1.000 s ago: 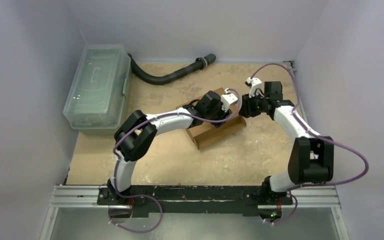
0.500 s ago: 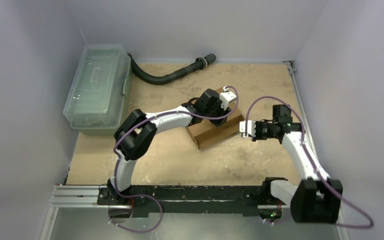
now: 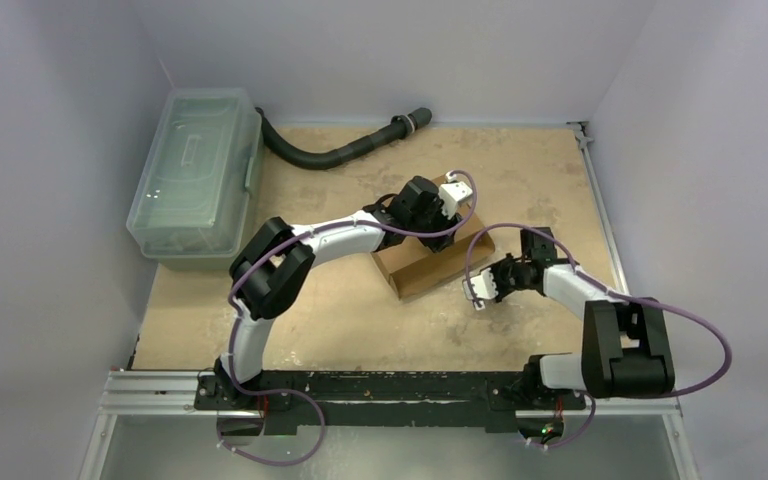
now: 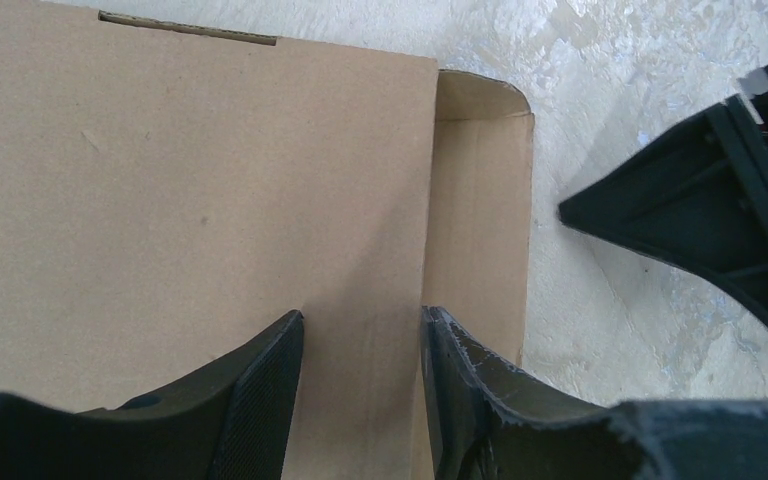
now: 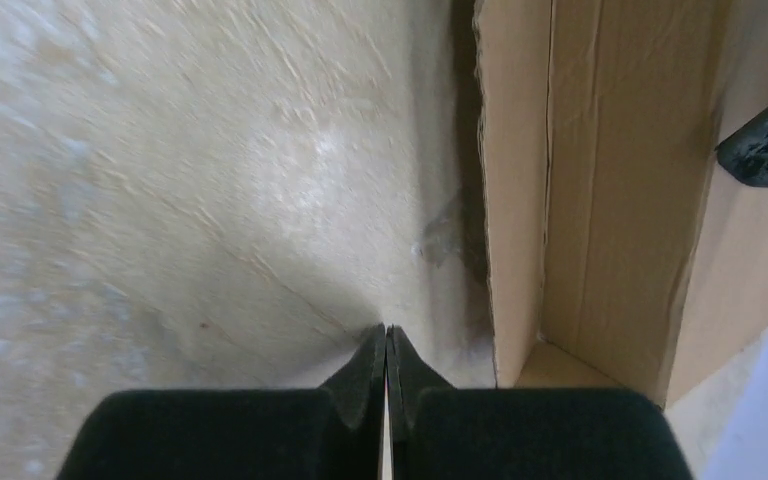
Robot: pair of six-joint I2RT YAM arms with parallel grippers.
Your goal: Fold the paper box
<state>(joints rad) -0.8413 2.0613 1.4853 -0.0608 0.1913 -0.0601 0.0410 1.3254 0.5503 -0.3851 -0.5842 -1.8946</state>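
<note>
1. Base rail (image 3: 390, 392): runs along the near edge at 6 o'clock and carries both arm bases.

2. Right arm (image 3: 620, 345): folded tightly, elbow at 4 o'clock of the tabletop (image 3: 360, 320), forearm reaching back toward the centre.

3. Right pincer (image 5: 386, 335): fully closed, the two fingers pressed together with nothing between them. The tip hangs low over bare tabletop, just beside the near long side of the paper box (image 3: 435, 268), at about the 4 o'clock position from the box centre. The wrist view does not show whether the tip touches the surface.

4. Paper box: lies near the centre of the tabletop, slightly toward 3 o'clock. Its long axis runs from 8 o'clock to 2 o'clock. The near wall stands upright. A flat brown panel covers the top. A narrow flap with a rounded corner sits beside that panel, and a slot is cut at the panel's far edge.

5. Left arm (image 3: 330, 238): reaches from 7 o'clock across to the box.

6. Left pincer (image 4: 360, 320): jaws parted, gripping nothing. Both tips point down at the flat panel, close to its edge beside the narrow flap.

7. Black hose (image 3: 340, 152): lies at 12 o'clock along the far edge.

8. Clear lidded bin (image 3: 195, 180): stands at 10 o'clock, well apart from the box.
</note>
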